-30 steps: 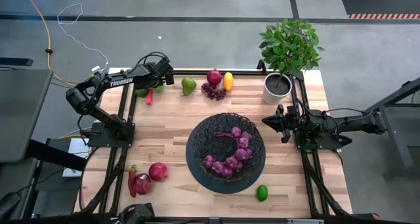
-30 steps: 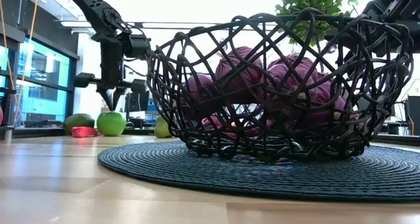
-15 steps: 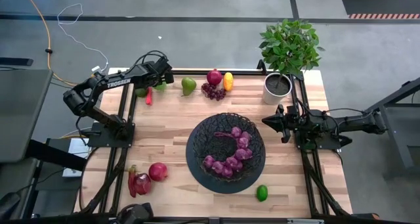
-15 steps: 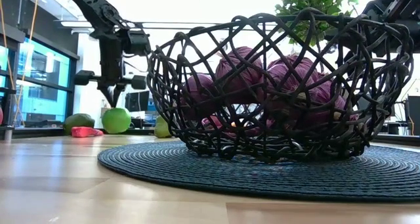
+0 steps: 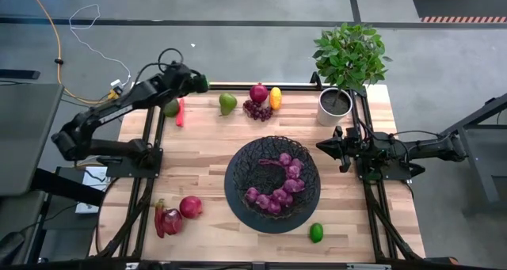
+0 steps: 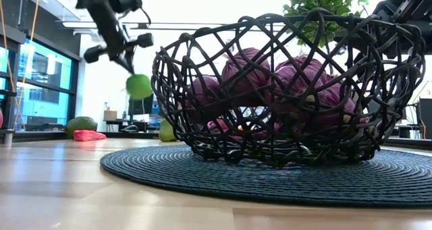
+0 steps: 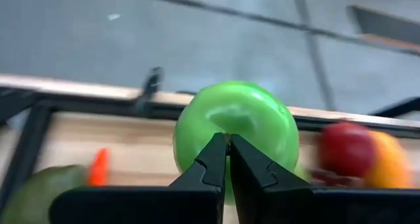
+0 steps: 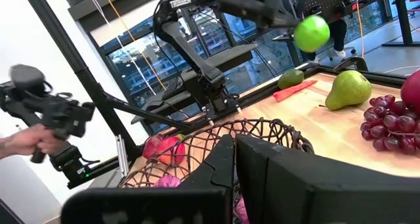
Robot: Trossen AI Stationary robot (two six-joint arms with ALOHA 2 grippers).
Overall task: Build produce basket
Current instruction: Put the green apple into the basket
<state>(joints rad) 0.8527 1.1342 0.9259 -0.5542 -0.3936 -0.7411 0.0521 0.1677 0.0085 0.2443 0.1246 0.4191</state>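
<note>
A green apple (image 7: 236, 122) hangs in the air over the table's far left corner, and my left gripper (image 7: 228, 144) is shut on its top. The low view shows the apple (image 6: 139, 86) below the slanting gripper (image 6: 129, 63). The black wire basket (image 5: 272, 184) stands on a round dark mat at the table's middle, with purple produce inside. More produce lies on the wood: a pear (image 5: 227, 104), grapes (image 5: 255, 109), an avocado (image 5: 169, 108) and a lime (image 5: 316, 232). My right gripper (image 5: 321, 146) waits shut at the right, level, beside the basket. My left gripper is pinched shut on a small spot at the apple's top (image 7: 230, 131), which the fingertips cover. The fingers slant down from the table's left side. The apple hangs below the fingertips (image 6: 127, 60), lifted clear of the table.
A potted plant (image 5: 334, 104) stands at the far right corner. A red fruit (image 5: 258, 93) and an orange-yellow fruit (image 5: 275, 97) lie by the far edge, and a red chili (image 5: 180, 113) lies beside the avocado. A red pepper (image 5: 166, 220) and a red fruit (image 5: 190, 207) lie near left.
My left gripper has risen, staying shut, and has tipped from pointing straight down to slanting. The green apple, which rested on the table by the avocado, has come up with it and hangs clear, a little closer to the basket.
</note>
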